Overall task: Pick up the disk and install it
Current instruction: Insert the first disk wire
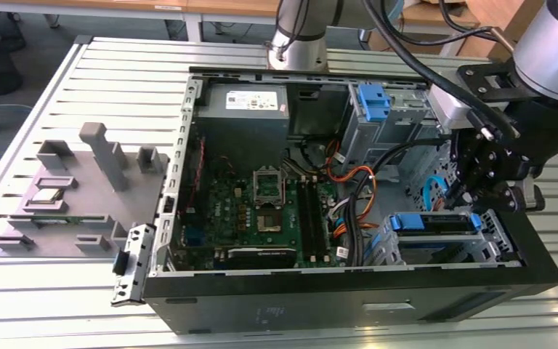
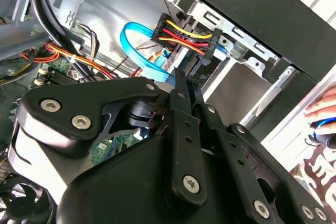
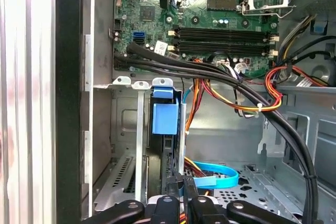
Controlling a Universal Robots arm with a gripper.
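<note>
Gripper (image 2: 188, 82), second wrist view: nearest the lens, its black body across the foreground. The jaws were drawn together with something most likely held between them, which was judged to suit grasping rather than pressing.
Power connector (image 2: 184, 38), second wrist view: sat just beyond the gripper, with red, yellow and black leads. The blue data cable (image 2: 137, 51) looped beside it. Both probably lay loose near the bay so as to reach a drive.
Disk (image 3: 165, 119), first wrist view: stood on edge in the drive cage (image 3: 131, 129), beyond the gripper, with its blue rail tab toward the camera. It was judged to stand so because the cage takes it edgewise.
Disk axis, first wrist view: the long axis ran parallel to the black case wall (image 3: 68, 103) just beside the cage. The narrow edge faced the open side of the case.
Motherboard (image 3: 210, 19), first wrist view: lay past the cage, with a black cable bundle (image 3: 210, 72) crossing between the two.
Disk, exterior view: sat low at the exterior view's right, its blue strip lying along the near wall. The gripper hung just above it; whether they touched could not be told.
Spare bracket (image 1: 374, 102), exterior view: lighter blue, in the upper bay, well apart from the disk.
Power-supply box (image 1: 245, 102), exterior view: sat upper middle, in the far corner of the case.
Table (image 1: 114, 73), exterior view: slatted, with a grey fixture (image 1: 75, 196) at the exterior view's left.
</note>
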